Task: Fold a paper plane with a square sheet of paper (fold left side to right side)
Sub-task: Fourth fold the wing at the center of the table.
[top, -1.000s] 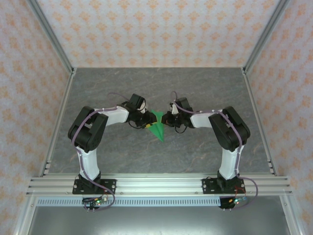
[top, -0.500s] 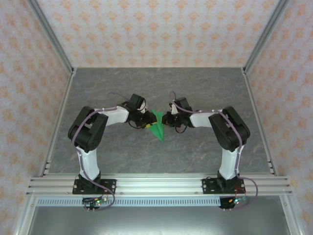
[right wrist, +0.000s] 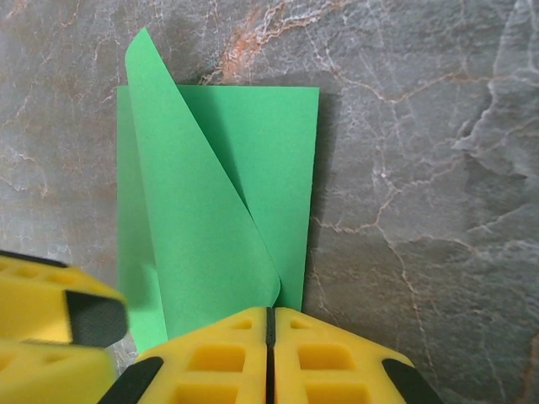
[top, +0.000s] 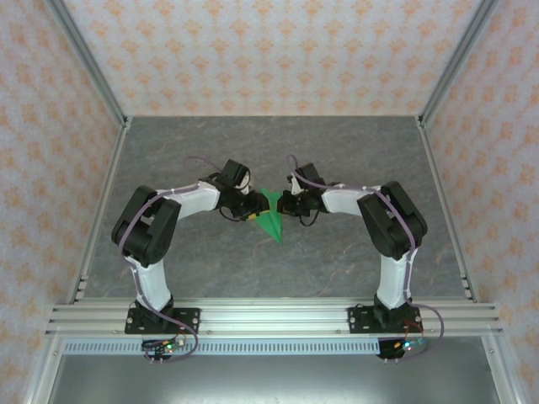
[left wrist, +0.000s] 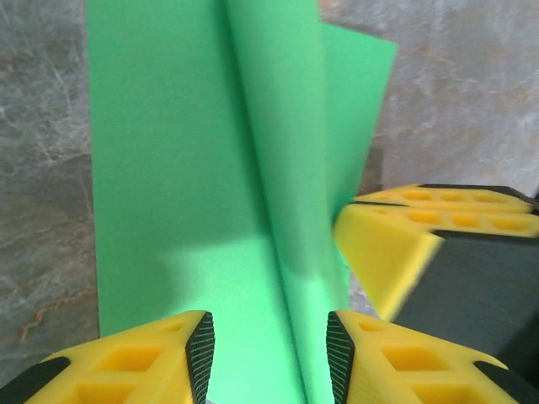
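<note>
The square sheet of paper (top: 271, 219) is bright green and creased into a pointed shape at the table's middle, between both grippers. In the left wrist view the paper (left wrist: 185, 168) lies under my left gripper (left wrist: 269, 347), which is open. A raised fold runs up between its two pads without being pinched. My left gripper (top: 250, 210) sits at the paper's left side. My right gripper (right wrist: 271, 313) is shut, its joined tips at the near edge of the paper (right wrist: 227, 168), where a curled flap ends. My right gripper (top: 285, 204) is at the paper's right side.
The grey marbled table (top: 337, 151) has free room all round the paper. Aluminium posts (top: 101, 93) and patterned walls (top: 269, 50) close it in on three sides. The right gripper's yellow fingers (left wrist: 396, 244) show at the right of the left wrist view.
My left gripper's jaws have parted a little and its arm has shifted slightly left. The right gripper has turned a bit in place. The paper stays in place.
</note>
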Tool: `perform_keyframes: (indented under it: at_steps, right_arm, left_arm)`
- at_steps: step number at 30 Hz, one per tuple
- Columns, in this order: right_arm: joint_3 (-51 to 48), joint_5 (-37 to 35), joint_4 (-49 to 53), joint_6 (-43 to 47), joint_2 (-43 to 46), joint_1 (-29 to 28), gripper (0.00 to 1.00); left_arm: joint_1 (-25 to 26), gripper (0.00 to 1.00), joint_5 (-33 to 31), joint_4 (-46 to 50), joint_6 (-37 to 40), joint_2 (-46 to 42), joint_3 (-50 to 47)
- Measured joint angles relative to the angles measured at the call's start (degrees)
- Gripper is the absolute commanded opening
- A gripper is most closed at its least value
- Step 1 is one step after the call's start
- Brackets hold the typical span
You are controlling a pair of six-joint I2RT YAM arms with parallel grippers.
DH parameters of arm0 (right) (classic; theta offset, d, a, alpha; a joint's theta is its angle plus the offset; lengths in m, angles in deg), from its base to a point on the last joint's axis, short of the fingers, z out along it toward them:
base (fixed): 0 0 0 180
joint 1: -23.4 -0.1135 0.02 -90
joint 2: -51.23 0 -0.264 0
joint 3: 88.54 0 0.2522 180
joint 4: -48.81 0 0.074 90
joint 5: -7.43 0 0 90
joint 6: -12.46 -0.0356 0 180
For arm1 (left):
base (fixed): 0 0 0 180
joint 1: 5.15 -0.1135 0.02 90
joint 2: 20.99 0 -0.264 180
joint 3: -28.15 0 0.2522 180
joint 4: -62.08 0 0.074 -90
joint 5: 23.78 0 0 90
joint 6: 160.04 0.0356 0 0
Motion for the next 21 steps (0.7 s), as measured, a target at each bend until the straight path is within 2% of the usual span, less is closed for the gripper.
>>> perform_keyframes:
  at_steps: [5, 7, 13, 21]
  right_arm:
    - [0.68, -0.02, 1.07, 0.04, -0.20, 0.00, 0.09]
    - [0.85, -0.04, 1.40, 0.22, -0.24, -0.04, 0.09]
    - [1.25, -0.48, 2.10, 0.46, -0.26, -0.26, 0.09]
    - [2.12, -1.57, 3.58, 1.09, -0.42, -0.70, 0.09]
  left_arm:
    - [0.00, 0.25, 0.94, 0.26, 0.44, -2.12, 1.44]
    - [0.00, 0.21, 2.14, -0.63, 0.28, -1.84, 1.84]
    - [0.00, 0.18, 5.05, -2.58, -0.26, 3.17, 4.46]
    - [0.00, 0.18, 5.75, -4.22, -1.53, 8.04, 5.57]
